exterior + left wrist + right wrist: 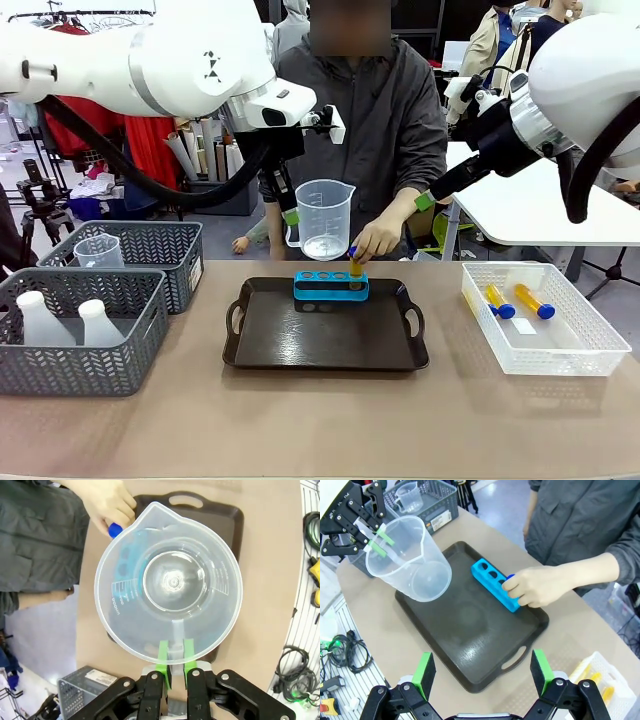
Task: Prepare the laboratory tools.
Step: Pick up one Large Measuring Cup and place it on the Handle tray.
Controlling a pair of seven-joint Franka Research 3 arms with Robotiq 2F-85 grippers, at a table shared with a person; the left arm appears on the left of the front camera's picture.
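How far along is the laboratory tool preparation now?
Done: the blue rack sits on the tray. In hand: the person's hand sets one tube into it, and the left claw holds the beaker above the tray. Left: three tubes lie in the white basket; the right claw is open.

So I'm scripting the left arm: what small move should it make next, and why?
Probably lower the clear handled measuring beaker onto the bare near part of the dark brown handled tray. The left tool grips its handle, holding it above the tray, and the person's hand is busy at the small blue tube rack, so keep clear.
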